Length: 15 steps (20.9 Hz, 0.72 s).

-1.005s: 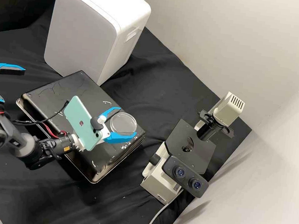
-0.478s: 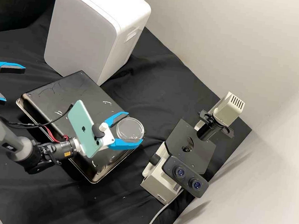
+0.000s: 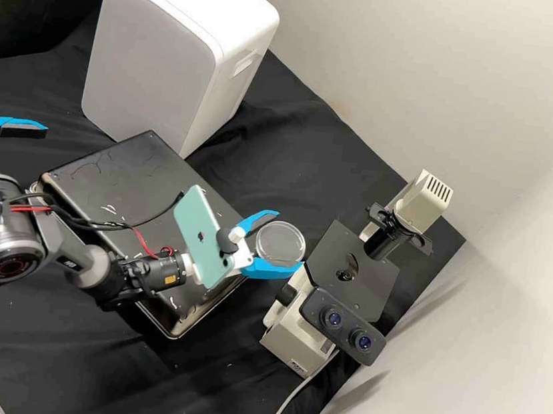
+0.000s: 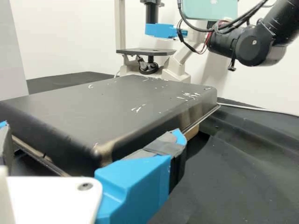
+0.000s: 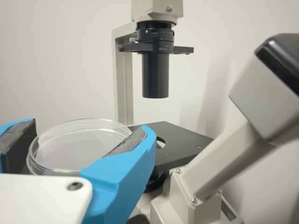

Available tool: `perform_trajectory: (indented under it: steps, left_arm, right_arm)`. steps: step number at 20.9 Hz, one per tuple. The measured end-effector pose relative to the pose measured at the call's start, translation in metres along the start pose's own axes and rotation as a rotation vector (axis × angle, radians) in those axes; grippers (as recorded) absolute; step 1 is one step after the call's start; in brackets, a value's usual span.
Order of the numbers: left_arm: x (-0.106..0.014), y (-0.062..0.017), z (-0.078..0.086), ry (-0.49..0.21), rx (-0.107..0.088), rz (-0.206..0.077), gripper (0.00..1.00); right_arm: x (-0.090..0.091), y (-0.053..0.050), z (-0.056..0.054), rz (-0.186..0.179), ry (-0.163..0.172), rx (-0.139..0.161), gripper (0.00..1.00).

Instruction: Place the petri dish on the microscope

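Petri dish (image 3: 280,242) now nearer microscope (image 3: 355,280)

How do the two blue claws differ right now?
The right gripper is shut on the clear petri dish; the left gripper is open and holds nothing. The right gripper hangs beside the microscope stage; the left gripper sits at the end of the black tray away from the microscope. Both have two blue fingers on a white body.
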Motion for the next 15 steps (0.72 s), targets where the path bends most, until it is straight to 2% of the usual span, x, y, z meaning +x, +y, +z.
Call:
perform_trajectory:
  steps: [2, 5, 6, 8, 11, 13, 15]
  left_arm:
    - [0.000, 0.0002, 0.000, 0.005, 0.005, 0.002, 1.00]
    - [0.000, 0.0000, 0.000, 0.003, 0.005, 0.001, 1.00]
    - [0.000, 0.0000, 0.000, 0.003, 0.005, 0.001, 1.00]
    - [0.000, 0.0000, 0.000, 0.003, 0.005, 0.001, 1.00]
    - [0.001, -0.0017, 0.000, 0.006, 0.002, -0.008, 1.00]
    - [0.001, -0.0028, -0.001, 0.009, 0.015, -0.014, 1.00]
    - [0.002, -0.0036, -0.001, 0.013, 0.016, -0.017, 1.00]
  right_arm:
    - [0.011, 0.001, -0.001, 0.000, -0.004, -0.001, 0.00]
    - [0.027, 0.000, -0.001, 0.000, -0.016, -0.027, 0.00]
    - [0.033, 0.000, -0.002, 0.009, -0.022, -0.026, 0.00]
    - [0.044, -0.004, 0.001, 0.003, -0.050, -0.027, 0.00]
    - [0.058, -0.013, 0.005, -0.027, -0.097, -0.025, 0.00]
    - [0.066, -0.019, 0.010, -0.053, -0.123, -0.028, 0.00]
    - [0.074, -0.021, 0.013, -0.064, -0.149, -0.031, 0.00]
